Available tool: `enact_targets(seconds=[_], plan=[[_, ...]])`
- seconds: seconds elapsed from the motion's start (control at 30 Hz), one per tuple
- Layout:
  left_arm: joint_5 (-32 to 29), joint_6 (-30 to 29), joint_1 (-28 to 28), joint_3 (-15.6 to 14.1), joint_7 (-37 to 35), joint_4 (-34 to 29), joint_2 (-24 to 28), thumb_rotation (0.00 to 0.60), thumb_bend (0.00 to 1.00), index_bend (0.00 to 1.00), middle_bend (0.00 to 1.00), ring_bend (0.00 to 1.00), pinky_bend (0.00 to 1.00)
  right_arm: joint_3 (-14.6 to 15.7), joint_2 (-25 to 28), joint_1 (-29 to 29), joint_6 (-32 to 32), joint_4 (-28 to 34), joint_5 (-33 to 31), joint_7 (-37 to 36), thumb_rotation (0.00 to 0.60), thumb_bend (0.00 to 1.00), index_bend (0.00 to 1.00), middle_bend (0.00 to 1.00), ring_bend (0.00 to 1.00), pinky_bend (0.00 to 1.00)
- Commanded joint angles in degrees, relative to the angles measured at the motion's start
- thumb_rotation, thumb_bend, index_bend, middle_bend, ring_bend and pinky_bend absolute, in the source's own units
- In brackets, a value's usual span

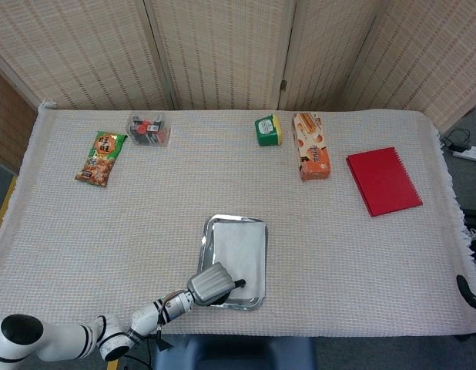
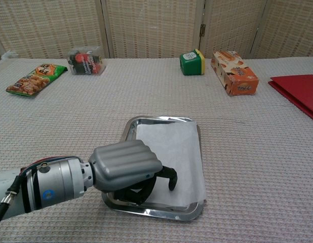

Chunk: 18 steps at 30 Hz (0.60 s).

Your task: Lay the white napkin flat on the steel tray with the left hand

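Note:
The steel tray [image 1: 209, 229] [image 2: 129, 126] lies near the table's front edge, with the white napkin [image 1: 242, 250] [image 2: 178, 152] spread flat on it. My left hand [image 1: 211, 284] [image 2: 125, 164] hangs over the tray's near left corner. Its fingers are curled down onto the napkin's near left corner and the dark thumb presses on the sheet, so it seems to pinch that corner; the hand hides the contact. Only a dark tip of my right hand [image 1: 469, 291] shows at the right edge of the head view, off the table.
Along the back stand a snack bag [image 1: 101, 157], a clear box of small items [image 1: 149, 129], a green container [image 1: 266, 130] and an orange carton [image 1: 310, 146]. A red notebook [image 1: 383, 180] lies at the right. Wicker screens close off the rear.

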State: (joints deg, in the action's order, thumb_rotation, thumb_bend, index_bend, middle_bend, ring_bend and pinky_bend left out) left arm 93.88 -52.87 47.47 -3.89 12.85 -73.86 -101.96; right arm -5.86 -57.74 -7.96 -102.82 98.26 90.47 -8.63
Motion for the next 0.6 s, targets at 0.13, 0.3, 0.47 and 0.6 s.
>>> enact_targets(seconds=[0.13, 0.3, 0.47, 0.6], plan=[[0.26, -0.22, -0.61, -0.73, -0.1, -0.08, 0.39, 0.434, 1.0, 0.39, 1.0, 1.0, 1.0, 0.07, 0.07, -0.04, -0.09, 0.02, 0.23, -0.03, 0.6, 0.34, 0.0, 0.0, 0.0, 0.0], [0.34, -0.55, -1.12, -0.98, 0.27, -0.3, 0.96, 0.435, 1.0, 0.4, 1.0, 1.0, 1.0, 0.22, -0.09, 0.0, -0.05, 0.05, 0.54, 0.38, 0.6, 0.34, 0.0, 0.0, 0.0, 0.0], [0.26, -0.79, -1.49, -0.86, 0.99, -0.8, 1.56, 0.441, 1.0, 0.4, 1.0, 1.0, 1.0, 0.37, -0.32, 0.14, 0.21, 0.13, 0.76, 0.97, 0.6, 0.34, 0.0, 0.0, 0.0, 0.0], [-0.1, -0.64, -1.78, -0.73, 1.78, -0.7, 1.77, 0.435, 1.0, 0.4, 1.0, 1.0, 1.0, 0.4, -0.37, 0.11, 0.08, 0.16, 0.89, 1.12, 0.6, 0.34, 0.0, 0.0, 0.0, 0.0]])
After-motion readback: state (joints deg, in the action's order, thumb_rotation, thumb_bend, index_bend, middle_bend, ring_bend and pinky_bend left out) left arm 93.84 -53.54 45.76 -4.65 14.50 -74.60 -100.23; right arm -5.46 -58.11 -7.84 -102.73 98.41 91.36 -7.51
